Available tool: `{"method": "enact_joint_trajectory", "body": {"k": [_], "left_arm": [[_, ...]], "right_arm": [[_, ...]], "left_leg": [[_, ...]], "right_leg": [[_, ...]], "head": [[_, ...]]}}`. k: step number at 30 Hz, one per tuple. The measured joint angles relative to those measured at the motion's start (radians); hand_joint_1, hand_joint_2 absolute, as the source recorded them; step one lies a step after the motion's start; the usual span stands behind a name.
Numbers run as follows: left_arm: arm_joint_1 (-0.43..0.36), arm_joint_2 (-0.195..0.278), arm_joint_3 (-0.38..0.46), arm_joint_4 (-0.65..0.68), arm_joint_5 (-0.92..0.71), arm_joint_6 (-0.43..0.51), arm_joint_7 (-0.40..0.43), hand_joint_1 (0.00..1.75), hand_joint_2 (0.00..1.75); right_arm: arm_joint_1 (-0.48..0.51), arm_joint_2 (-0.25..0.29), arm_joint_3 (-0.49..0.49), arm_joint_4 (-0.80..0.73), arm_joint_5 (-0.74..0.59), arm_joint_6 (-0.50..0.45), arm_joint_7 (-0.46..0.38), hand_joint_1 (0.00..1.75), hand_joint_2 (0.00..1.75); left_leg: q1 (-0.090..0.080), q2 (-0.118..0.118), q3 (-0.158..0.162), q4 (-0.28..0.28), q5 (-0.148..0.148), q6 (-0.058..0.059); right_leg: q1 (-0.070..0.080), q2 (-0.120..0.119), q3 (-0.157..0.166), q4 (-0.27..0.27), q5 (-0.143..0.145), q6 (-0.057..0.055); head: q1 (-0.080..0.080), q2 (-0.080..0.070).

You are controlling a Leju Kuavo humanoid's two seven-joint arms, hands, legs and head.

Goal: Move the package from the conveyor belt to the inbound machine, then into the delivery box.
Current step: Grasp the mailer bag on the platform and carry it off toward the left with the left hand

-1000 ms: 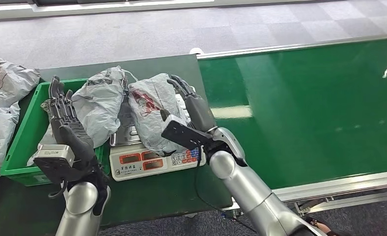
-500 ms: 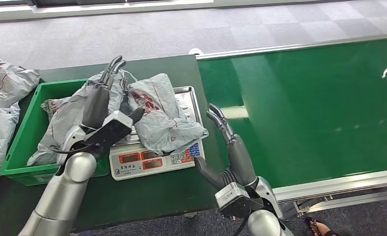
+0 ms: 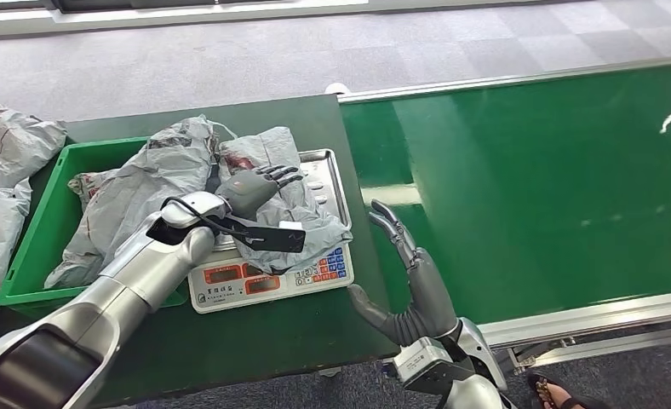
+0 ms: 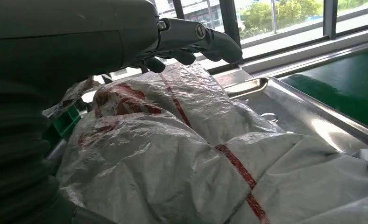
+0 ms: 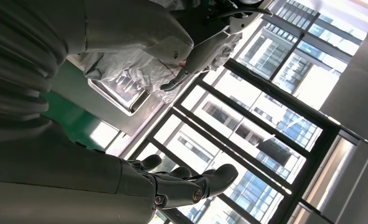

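- Your left hand is reaching across the grey package; its fingers are lying spread over the wrinkled plastic, palm down, and are not closing on it.
- In the left wrist view the fingertips are hovering just above the package, so you cannot tell whether the palm is actually touching the bag.
- The package, directly under that hand, is lying on the steel pan of the weighing scale; one corner is drooping over the scale's keypad.
- Beside the wrist of the left hand, a second grey bag is lying partly in the green bin and is leaning against the package on the pan.
- Your right hand is standing upright and open, fingers apart and holding nothing, near the front corner of the scale and apart from it.
- Just beyond the right hand's fingers, the green conveyor belt is running past; the hand is sitting where the dark desk is meeting the belt.
- Well apart from the left hand, past the far wall of the bin, two more grey bags are resting at the desk's edge.
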Motion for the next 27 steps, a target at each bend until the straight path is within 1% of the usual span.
{"method": "enact_joint_trajectory", "body": {"k": [10, 11, 14, 15, 19, 27], "left_arm": [[-0.046, -0.042, -0.053, 0.127, -0.008, -0.031, 0.018, 0.0, 1.75], [-0.047, -0.048, -0.057, 0.141, -0.008, -0.035, 0.02, 0.41, 1.75], [-0.042, -0.068, -0.067, 0.179, -0.008, -0.037, 0.022, 1.71, 1.75], [-0.039, -0.075, -0.071, 0.19, -0.009, -0.035, 0.023, 1.75, 1.75], [-0.027, -0.092, -0.085, 0.221, -0.011, -0.027, 0.022, 1.75, 1.75], [-0.03, -0.093, -0.087, 0.235, -0.012, -0.053, 0.002, 1.75, 1.75]], "right_arm": [[-0.024, -0.007, 0.01, 0.001, -0.018, 0.001, 0.012, 0.0, 1.75], [-0.031, -0.007, 0.013, 0.003, -0.021, 0.001, 0.015, 0.0, 1.75], [-0.052, -0.007, 0.019, 0.009, -0.029, 0.002, 0.019, 0.0, 1.75], [-0.057, -0.007, 0.021, 0.011, -0.03, 0.002, 0.02, 0.0, 1.75], [-0.069, -0.007, 0.031, 0.021, -0.031, 0.003, 0.02, 0.0, 1.75], [-0.082, -0.007, 0.039, 0.03, -0.031, 0.008, 0.018, 0.0, 1.75]], "left_leg": [[0.0, 0.0, 0.002, 0.0, 0.0, 0.0], [0.0, 0.0, 0.002, -0.001, 0.0, 0.0], [0.0, -0.003, 0.003, -0.001, -0.001, 0.0], [0.0, -0.004, 0.004, -0.002, -0.002, 0.001], [0.0, -0.011, 0.013, -0.002, -0.005, 0.003], [0.0, -0.014, 0.017, -0.002, -0.004, 0.003]], "right_leg": [[0.0, -0.001, 0.003, 0.0, 0.0, 0.0], [0.0, -0.001, 0.005, 0.0, 0.0, 0.0], [-0.001, -0.003, 0.011, 0.0, -0.003, 0.001], [-0.001, -0.004, 0.014, 0.0, -0.005, 0.001], [-0.002, -0.013, 0.028, -0.001, -0.011, 0.003], [-0.002, -0.016, 0.032, -0.001, -0.011, 0.003]], "head": [[0.0, 0.0], [0.0, 0.0], [0.0, 0.0], [0.0, 0.0], [0.0, 0.0], [0.0, 0.0]]}}
